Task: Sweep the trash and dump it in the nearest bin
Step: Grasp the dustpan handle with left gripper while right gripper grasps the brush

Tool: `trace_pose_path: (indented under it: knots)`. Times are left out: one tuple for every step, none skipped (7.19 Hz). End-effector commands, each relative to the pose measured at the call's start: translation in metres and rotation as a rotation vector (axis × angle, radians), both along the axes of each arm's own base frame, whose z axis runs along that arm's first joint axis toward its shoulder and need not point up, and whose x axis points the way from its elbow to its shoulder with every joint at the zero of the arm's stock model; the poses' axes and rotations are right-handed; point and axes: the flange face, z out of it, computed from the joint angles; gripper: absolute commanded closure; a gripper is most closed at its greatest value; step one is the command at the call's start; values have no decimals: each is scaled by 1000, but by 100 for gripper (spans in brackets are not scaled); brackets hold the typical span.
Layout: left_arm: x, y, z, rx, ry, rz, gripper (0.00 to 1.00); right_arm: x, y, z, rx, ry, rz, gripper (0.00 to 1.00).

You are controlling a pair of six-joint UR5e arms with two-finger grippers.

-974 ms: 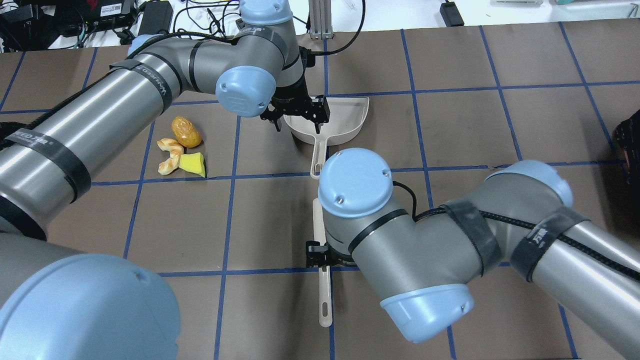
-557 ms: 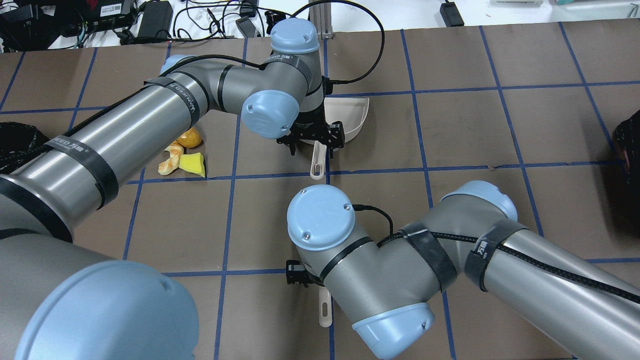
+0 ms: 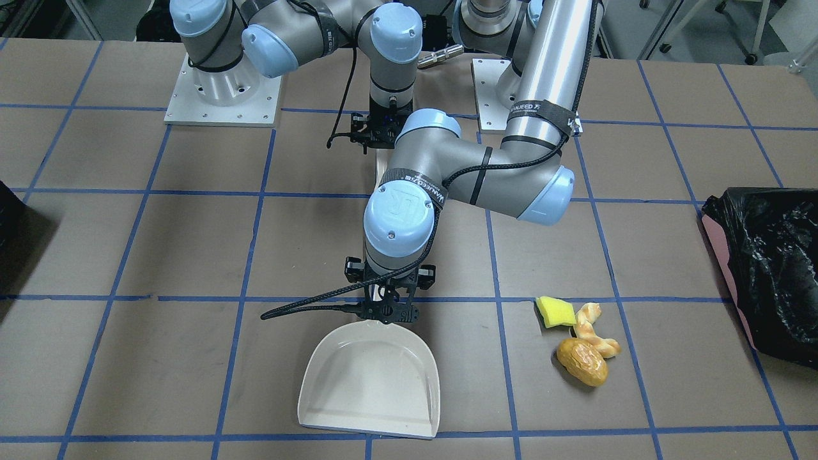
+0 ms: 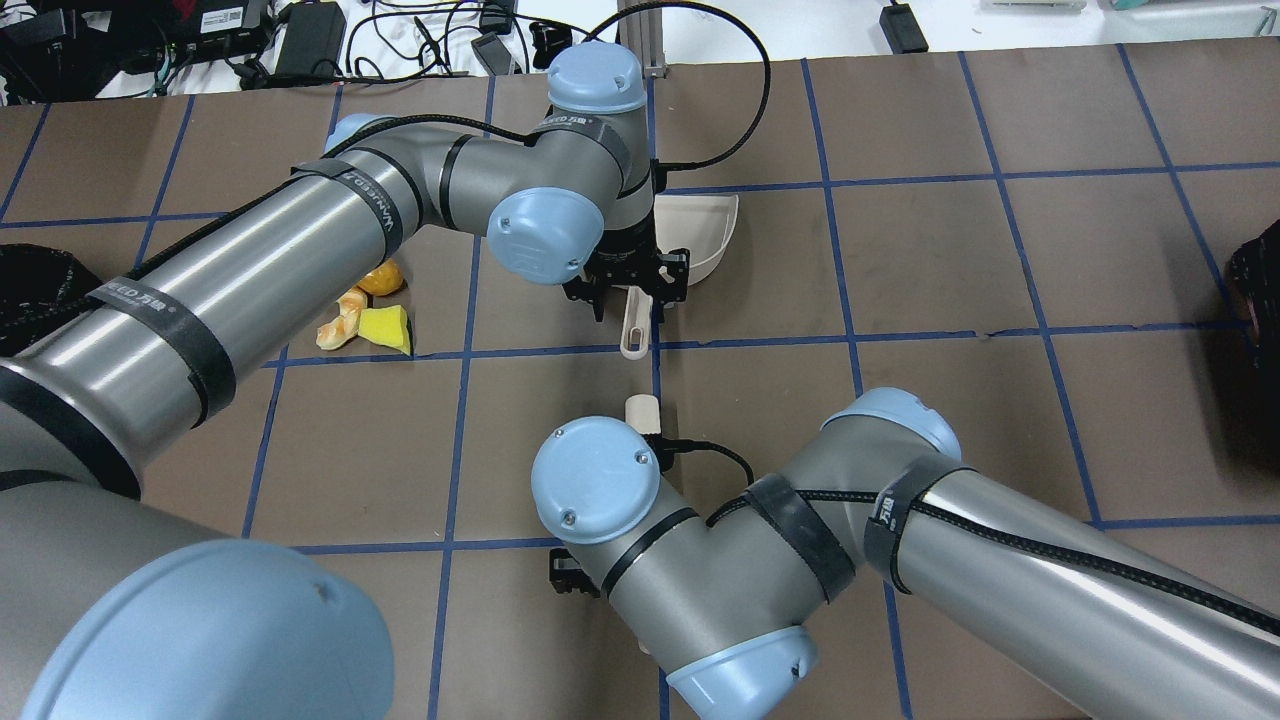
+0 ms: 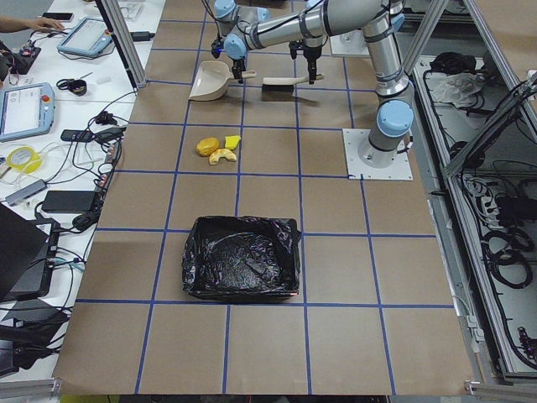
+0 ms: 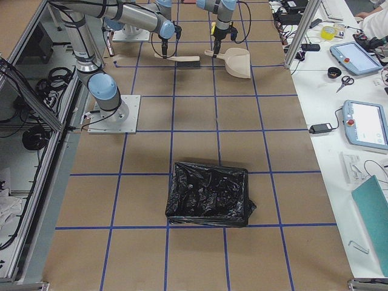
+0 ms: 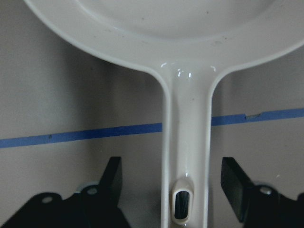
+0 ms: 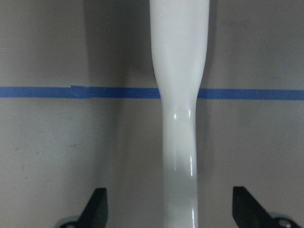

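Observation:
The trash lies in a small heap: a yellow sponge wedge (image 3: 555, 312), a pale twisted pastry (image 3: 591, 329) and a golden-brown lump (image 3: 581, 362). The pink-sided, black-bagged bin (image 3: 763, 268) stands beyond it at the table's left end. My left gripper (image 4: 628, 298) is open, its fingers (image 7: 113, 175) either side of the white dustpan's handle (image 7: 187, 137). The dustpan (image 3: 370, 377) lies flat. My right gripper (image 8: 171, 204) is open astride the white brush handle (image 8: 180, 95). In the overhead view its wrist mostly hides it.
A second black container (image 4: 1260, 270) stands at the table's right end. The brush's bristle end lies just in front of the dustpan handle's end (image 4: 632, 345). Cables and electronics (image 4: 300, 35) lie past the far edge. Brown mat with blue tape lines covers the table.
My left gripper has moved back from over the pan's bowl to over its handle. My right arm has slid toward the robot along the brush handle. Both grippers stay open.

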Motion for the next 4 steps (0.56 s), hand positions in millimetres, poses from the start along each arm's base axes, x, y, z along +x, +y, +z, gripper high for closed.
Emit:
trace_pose_path:
  knots:
    - [1, 2, -4, 10, -3, 27, 20, -3, 6, -15, 10, 11, 5, 10]
    - [1, 2, -5, 9, -4, 23, 23, -4, 7, -15, 10, 12, -15, 15]
    - [1, 2, -6, 10, -4, 20, 26, -3, 6, -14, 6, 11, -55, 22]
    - [1, 2, -6, 11, -3, 24, 45, -3, 6, -14, 6, 11, -54, 23]
